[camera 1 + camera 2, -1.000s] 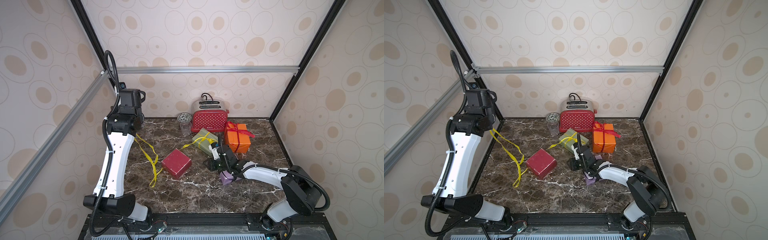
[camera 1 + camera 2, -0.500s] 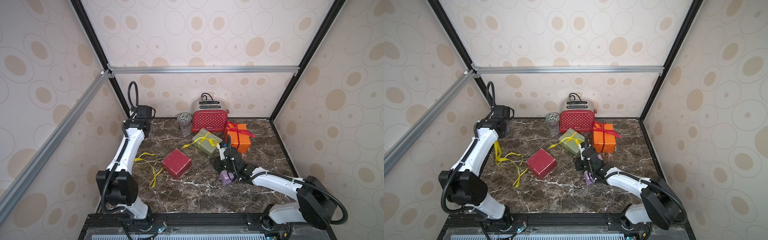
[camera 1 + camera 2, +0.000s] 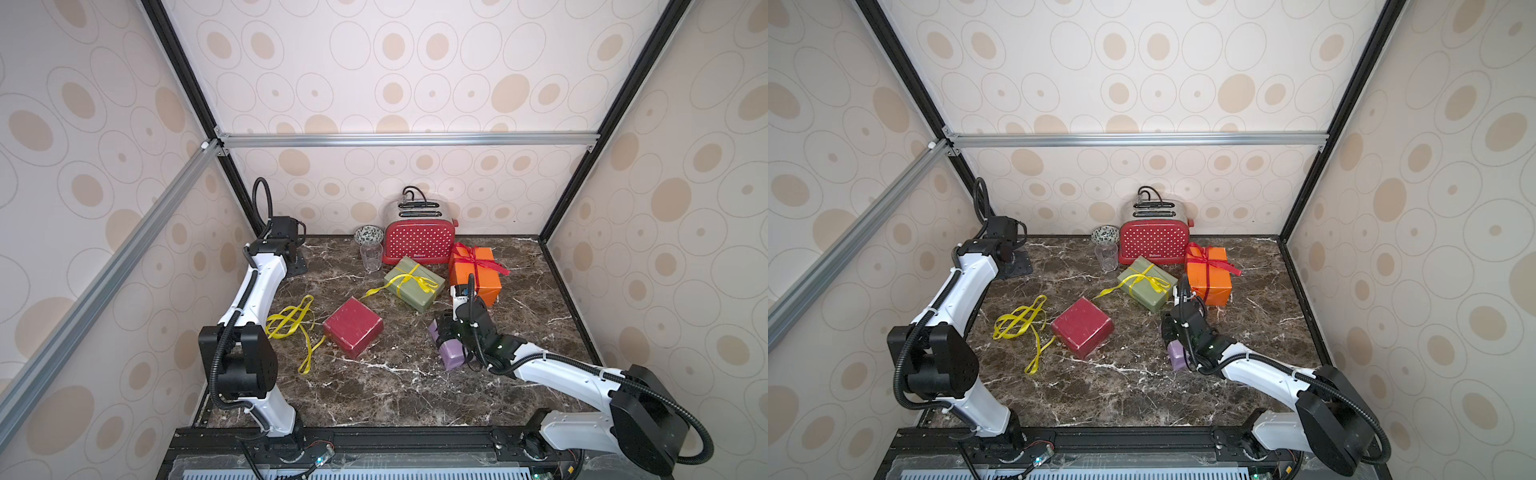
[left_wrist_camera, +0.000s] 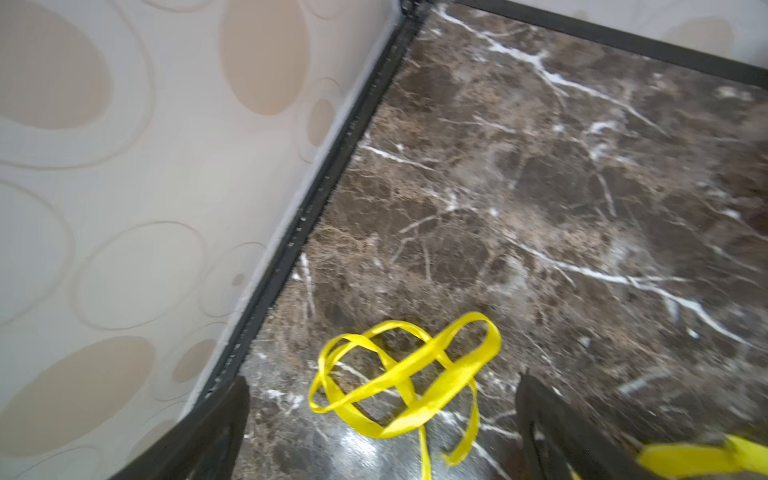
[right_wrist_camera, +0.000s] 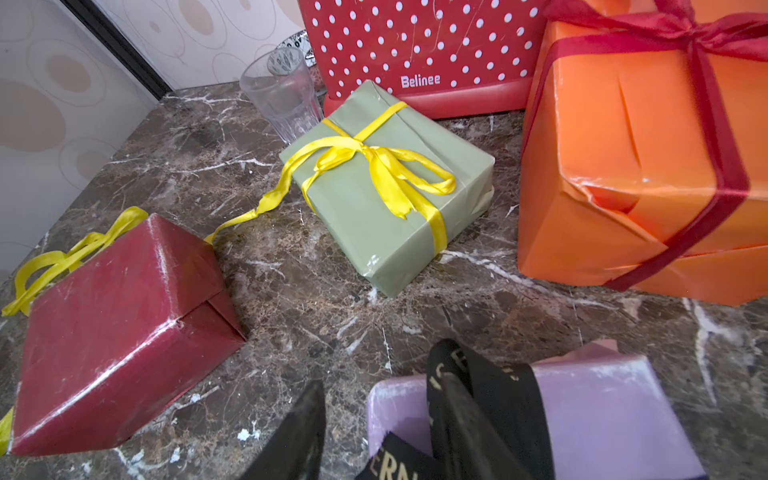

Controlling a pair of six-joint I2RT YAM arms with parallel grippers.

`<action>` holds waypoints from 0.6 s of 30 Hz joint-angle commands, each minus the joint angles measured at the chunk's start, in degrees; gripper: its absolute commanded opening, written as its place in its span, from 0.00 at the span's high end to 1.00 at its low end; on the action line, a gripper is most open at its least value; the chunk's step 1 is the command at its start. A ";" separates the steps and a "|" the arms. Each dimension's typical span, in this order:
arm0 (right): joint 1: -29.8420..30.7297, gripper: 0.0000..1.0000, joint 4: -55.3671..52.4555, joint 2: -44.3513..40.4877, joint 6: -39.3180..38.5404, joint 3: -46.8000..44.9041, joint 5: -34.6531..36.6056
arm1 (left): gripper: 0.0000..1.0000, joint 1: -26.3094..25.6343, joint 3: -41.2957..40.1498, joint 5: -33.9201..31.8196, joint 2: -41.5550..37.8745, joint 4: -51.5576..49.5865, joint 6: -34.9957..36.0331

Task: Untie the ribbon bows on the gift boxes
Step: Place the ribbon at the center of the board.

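My left gripper (image 4: 382, 399) is open near the back left corner, well above the table. A loose yellow ribbon (image 4: 399, 374) lies heaped on the marble under it, left of the bare dark red box (image 3: 353, 326). The olive green box (image 3: 413, 282) carries a tied yellow bow (image 5: 382, 166). A red bow (image 3: 473, 257) sits on the orange box (image 3: 478, 278). My right gripper (image 5: 382, 378) is over the lilac box (image 5: 602, 407) with its jaws apart. One finger rests against the black lettered ribbon (image 5: 511, 399); the other hangs beside the box.
A red white-dotted toaster (image 3: 419, 241) stands at the back wall, with a clear glass (image 3: 371, 255) and a patterned bowl (image 3: 368, 235) to its left. Patterned walls close in the table on three sides.
My left arm came down from high up to the table's back left and opened, dropping the yellow ribbon into a heap. The right gripper shifted slightly to the right at the lilac box.
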 commanded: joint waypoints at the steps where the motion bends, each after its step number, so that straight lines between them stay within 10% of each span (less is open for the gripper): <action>1: 0.32 0.53 -0.68 0.43 0.69 1.40 0.43 | 0.01 -1.24 -1.10 12.27 -0.76 2.90 2.20; 18: 0.35 0.51 -1.86 4.52 -0.12 4.48 -8.22 | 0.01 -12.62 0.79 26.85 11.25 0.97 0.13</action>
